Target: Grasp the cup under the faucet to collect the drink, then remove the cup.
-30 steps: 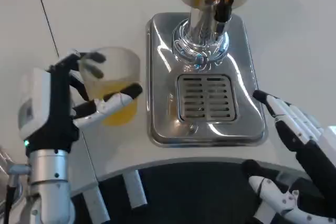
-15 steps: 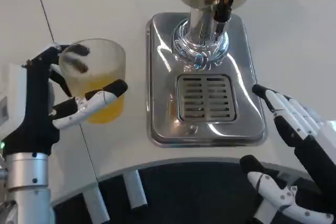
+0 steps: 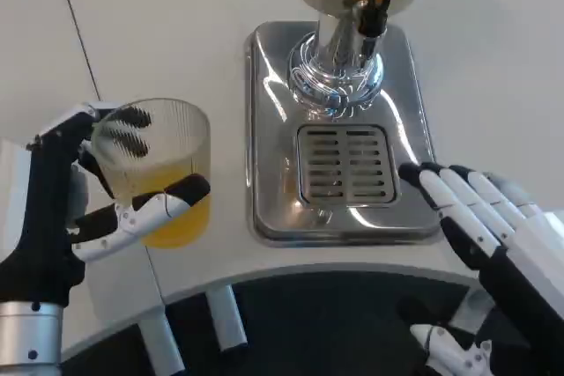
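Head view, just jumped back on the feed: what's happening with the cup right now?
The left robot hand holds the clear cup, partly filled with orange drink, over the white table to the left of the dispenser's steel drip tray. The cup is already clear of the faucet. The right robot hand is open, fingers spread, its fingertips at the tray's right front corner, holding nothing.
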